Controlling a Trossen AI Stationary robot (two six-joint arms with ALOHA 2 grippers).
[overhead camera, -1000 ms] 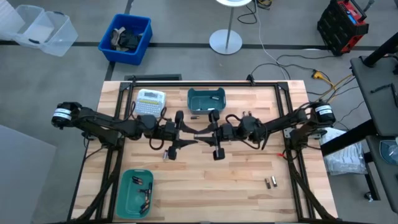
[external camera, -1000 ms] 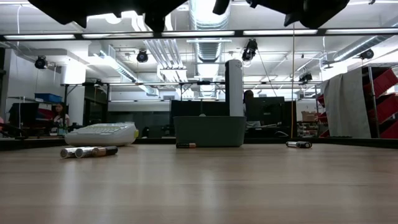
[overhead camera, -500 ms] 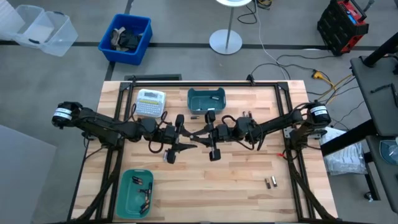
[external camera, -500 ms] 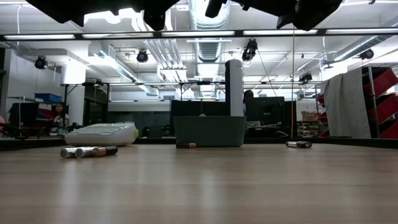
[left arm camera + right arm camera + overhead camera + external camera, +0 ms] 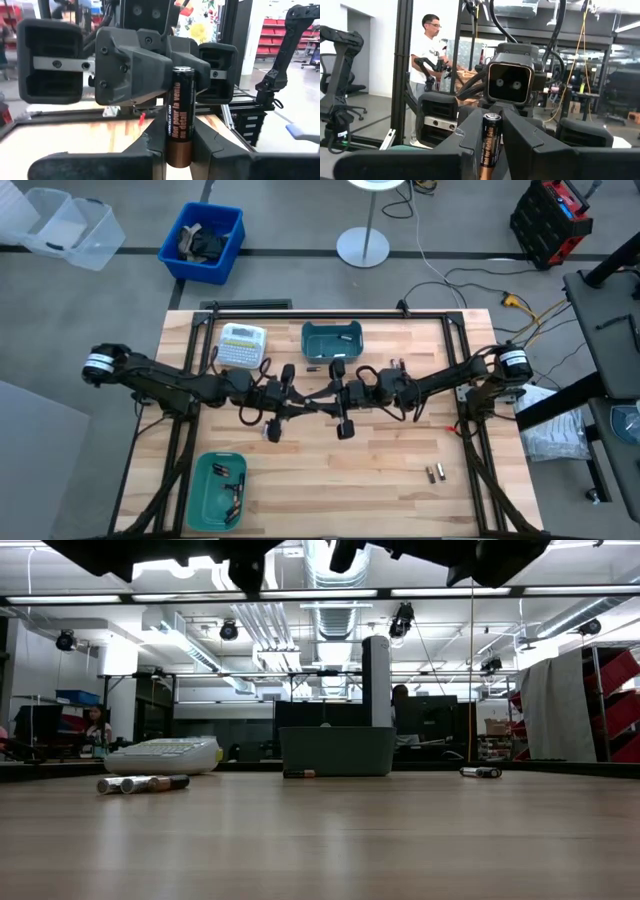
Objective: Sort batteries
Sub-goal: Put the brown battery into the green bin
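Above the table's middle my left gripper (image 5: 312,404) and my right gripper (image 5: 326,398) meet tip to tip, both shut on one battery (image 5: 180,117), black on top and copper below, standing upright. The right wrist view shows the same battery (image 5: 489,142) between that arm's fingers. Two more batteries (image 5: 434,473) lie on the table at the near right. One battery (image 5: 312,367) lies beside the far teal bin (image 5: 332,340). A second teal bin (image 5: 217,490) at the near left holds several batteries. My left gripper pinches the battery's copper lower part (image 5: 179,152) between its two fingers, coming level from the table's left. The battery stands upright, lifted clear of the table. My right gripper has its two fingers (image 5: 470,135) on either side of the battery's black upper part (image 5: 490,125), coming level from the table's right, across the battery.
A white label-maker (image 5: 242,343) sits at the far left of the table. The low view shows loose batteries (image 5: 140,783) on the wood, and another battery (image 5: 480,772) farther off. A person (image 5: 427,50) stands in the room beyond.
My right gripper has barely moved, and its fingertips meet my left gripper's at the battery. The battery stays upright and clear of the table.
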